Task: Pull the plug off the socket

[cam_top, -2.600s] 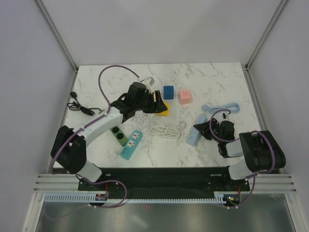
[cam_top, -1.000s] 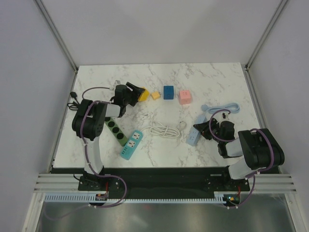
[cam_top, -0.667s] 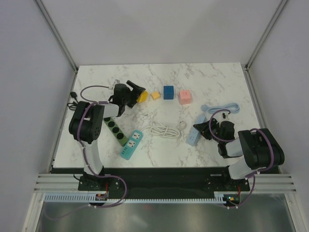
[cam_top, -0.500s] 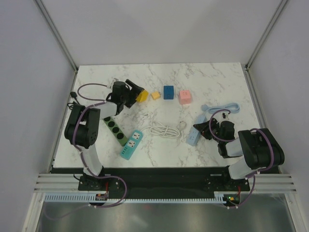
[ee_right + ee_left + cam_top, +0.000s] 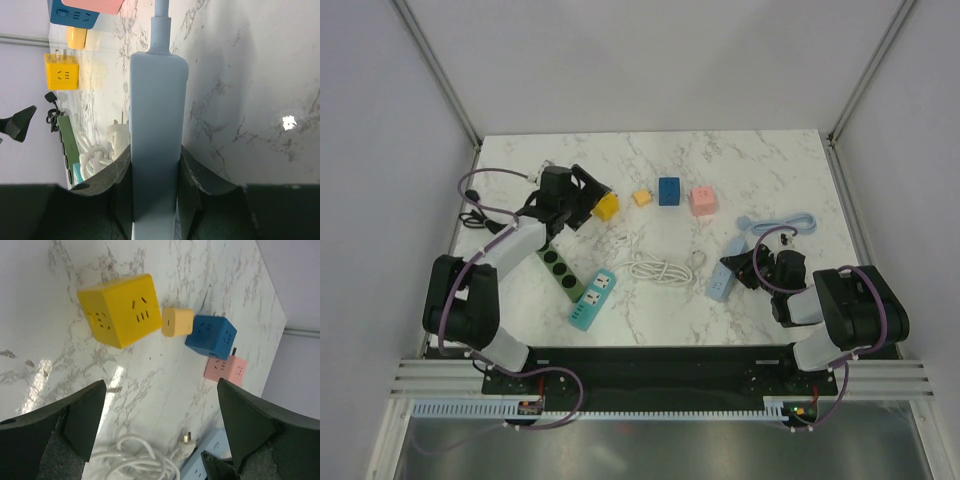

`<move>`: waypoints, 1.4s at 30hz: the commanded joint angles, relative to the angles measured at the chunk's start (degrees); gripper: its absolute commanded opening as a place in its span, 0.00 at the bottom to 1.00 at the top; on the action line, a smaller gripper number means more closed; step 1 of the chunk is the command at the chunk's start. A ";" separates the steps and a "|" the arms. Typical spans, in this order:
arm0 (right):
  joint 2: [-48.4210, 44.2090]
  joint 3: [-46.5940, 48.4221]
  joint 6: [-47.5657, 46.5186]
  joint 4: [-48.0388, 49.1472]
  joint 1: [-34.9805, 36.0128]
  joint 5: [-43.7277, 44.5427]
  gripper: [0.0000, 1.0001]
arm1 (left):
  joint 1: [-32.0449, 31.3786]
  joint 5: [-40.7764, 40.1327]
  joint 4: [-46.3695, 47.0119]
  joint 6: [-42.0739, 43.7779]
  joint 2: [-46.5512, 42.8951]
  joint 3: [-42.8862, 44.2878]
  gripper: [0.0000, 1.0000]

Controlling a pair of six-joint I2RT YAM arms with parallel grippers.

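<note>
At the near edge, a black base plate (image 5: 660, 362) carries both arms behind a run of aluminium rails (image 5: 650, 385), and the white, grey-veined marble surface (image 5: 760, 160) stretches away from it. Nearest on the surface is a teal power strip (image 5: 592, 300), lying at an angle left of centre. To the right, the right arm (image 5: 850, 310) is folded low, and the right jaws are pinching the middle of a light blue power strip (image 5: 156, 140) that lies flat on the surface. Its pale blue cable (image 5: 785, 225) loops away further right. A dark green power strip (image 5: 557, 265) lies just left of the teal one, and a coil of white cable (image 5: 658, 268) sits in the middle. A black cord (image 5: 475, 215) is bunched at the left edge. Farther back, the left arm (image 5: 515, 245) reaches to the left part of the surface. The left jaws are spread wide and hold nothing, just left of the yellow cube socket (image 5: 120, 310). The small yellow-orange plug (image 5: 177, 322) lies loose on the surface between that socket and a blue cube socket (image 5: 211, 336). A pink cube socket (image 5: 702, 200) is to the right of the blue one. Plain pale grey walls (image 5: 660, 60) close in the far and side edges, with aluminium posts (image 5: 440, 70) in the corners.
</note>
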 commanded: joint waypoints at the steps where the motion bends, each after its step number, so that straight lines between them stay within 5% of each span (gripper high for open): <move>1: -0.49 0.69 -3.06 0.46 0.34 0.73 0.00 | -3.66 -0.21 -2.46 5.17 -6.75 -1.94 1.00; 10: -3.30 2.89 -4.46 -7.18 0.96 1.61 0.13 | -20.44 3.04 0.08 13.70 -19.22 -14.24 0.98; 19: -11.73 7.54 -11.39 -28.16 1.22 4.51 0.35 | -26.87 13.67 3.15 13.54 -32.32 -25.58 0.96; 26: -21.39 12.20 -16.41 -44.98 1.22 9.61 0.70 | -30.83 22.02 3.69 16.25 -34.35 -29.88 0.94; 31: -24.22 14.75 -18.70 -53.06 1.22 13.30 0.87 | -34.52 21.85 4.12 16.17 -37.16 -33.93 0.93; 42: -32.38 19.85 -23.97 -71.34 1.22 23.77 0.93 | -39.27 10.44 7.29 11.61 -49.72 -40.78 0.93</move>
